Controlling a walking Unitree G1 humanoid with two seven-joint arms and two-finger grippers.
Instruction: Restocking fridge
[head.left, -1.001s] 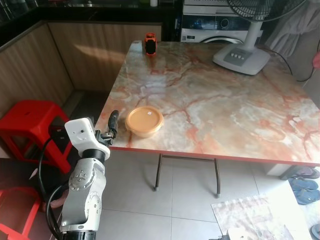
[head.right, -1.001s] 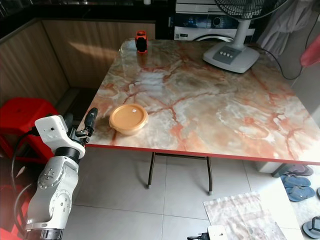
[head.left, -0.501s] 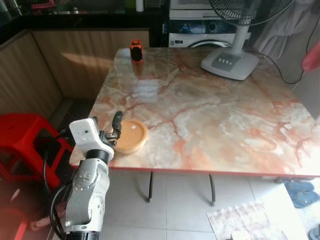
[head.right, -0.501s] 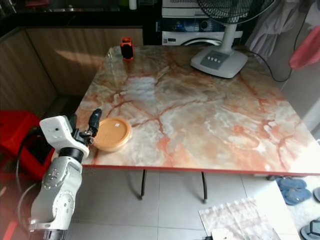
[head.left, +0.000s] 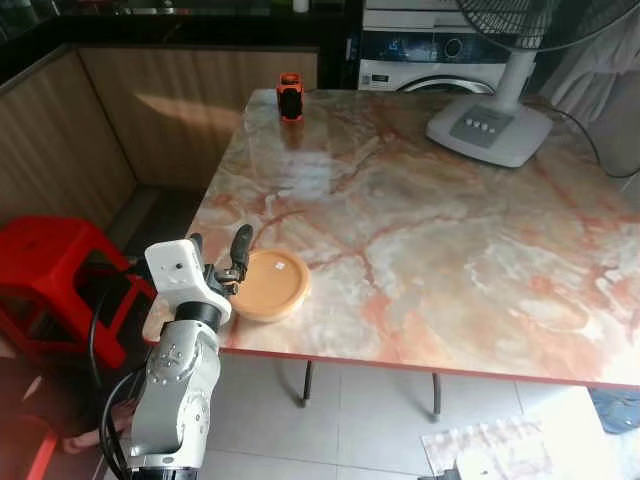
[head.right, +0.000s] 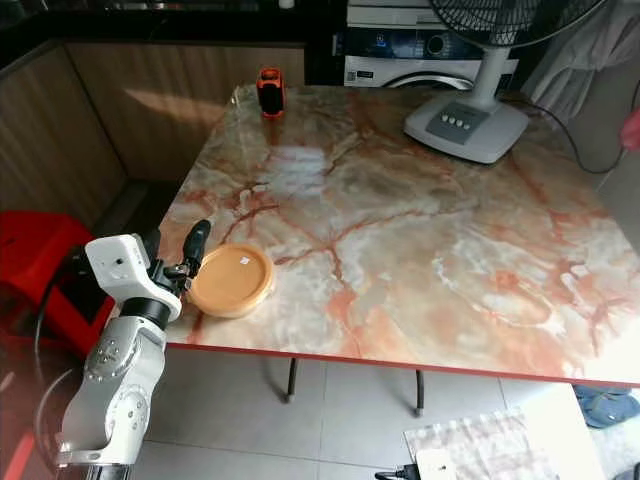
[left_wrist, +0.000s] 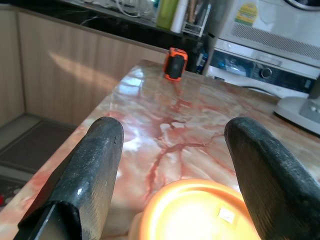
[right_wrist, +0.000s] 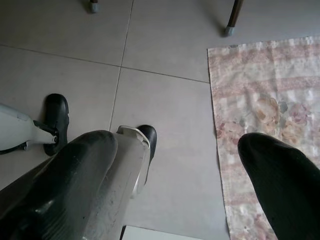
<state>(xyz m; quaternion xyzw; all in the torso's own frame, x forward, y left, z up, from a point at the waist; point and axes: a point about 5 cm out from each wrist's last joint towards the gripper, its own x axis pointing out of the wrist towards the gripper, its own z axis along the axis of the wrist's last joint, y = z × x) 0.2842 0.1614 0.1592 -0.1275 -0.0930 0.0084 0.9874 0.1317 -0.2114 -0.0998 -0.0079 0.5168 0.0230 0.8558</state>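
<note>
A round orange lidded container (head.left: 268, 284) sits near the front left corner of the marble table (head.left: 450, 210). My left gripper (head.left: 222, 262) is raised at the table's left edge, open, its fingers (left_wrist: 95, 165) apart just short of the orange container (left_wrist: 195, 212) with nothing between them. My right gripper (right_wrist: 185, 185) hangs low and open, pointing down at the tiled floor beside a patterned rug (right_wrist: 265, 115).
A small orange and black device (head.left: 290, 98) stands at the table's far left corner, and a white fan base (head.left: 489, 128) at the far right. A red stool (head.left: 50, 270) is left of the arm. Wooden cabinets and a washing machine (head.left: 420, 62) line the back.
The camera has shifted. The left gripper stays beside the container at the table edge, closer to it than a second ago.
</note>
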